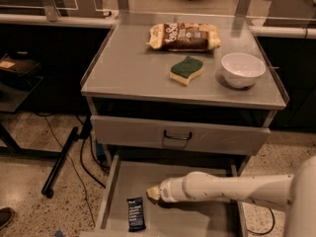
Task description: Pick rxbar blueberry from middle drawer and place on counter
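Observation:
The rxbar blueberry (pixel 136 214), a dark wrapper with white lettering, lies flat on the floor of the open middle drawer (pixel 197 221), near its front left corner. My gripper (pixel 153 193), on the end of the white arm reaching in from the right, is inside the drawer just above and to the right of the bar, with a small gap between them. The counter (pixel 133 68) is the grey top above the drawers.
On the counter are a brown-and-cream snack bag (pixel 183 37), a green and yellow sponge (pixel 186 69) and a white bowl (pixel 243 69). The upper drawer front (pixel 177 136) is closed above the open one. A black stand leg (pixel 59 167) and cables lie on the floor at left.

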{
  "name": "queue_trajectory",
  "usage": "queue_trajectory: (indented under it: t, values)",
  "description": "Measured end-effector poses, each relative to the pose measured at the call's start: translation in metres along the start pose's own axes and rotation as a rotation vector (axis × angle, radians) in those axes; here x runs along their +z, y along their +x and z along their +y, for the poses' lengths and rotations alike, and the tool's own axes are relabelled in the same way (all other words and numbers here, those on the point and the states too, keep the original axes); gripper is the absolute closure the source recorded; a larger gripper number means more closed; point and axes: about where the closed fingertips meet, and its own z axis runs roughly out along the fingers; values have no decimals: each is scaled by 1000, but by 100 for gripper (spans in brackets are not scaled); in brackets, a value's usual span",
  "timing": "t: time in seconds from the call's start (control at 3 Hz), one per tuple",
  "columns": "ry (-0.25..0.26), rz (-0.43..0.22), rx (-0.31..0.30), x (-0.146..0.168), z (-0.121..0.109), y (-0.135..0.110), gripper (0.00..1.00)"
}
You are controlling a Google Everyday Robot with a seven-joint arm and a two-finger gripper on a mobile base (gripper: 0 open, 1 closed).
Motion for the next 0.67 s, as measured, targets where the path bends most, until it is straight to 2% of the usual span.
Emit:
queue_trajectory:
  t: [0.33,0.67]
  values:
    - [40,-106,118,-67,-9,-15,100]
    - [159,-140,213,-138,-26,-5,100]
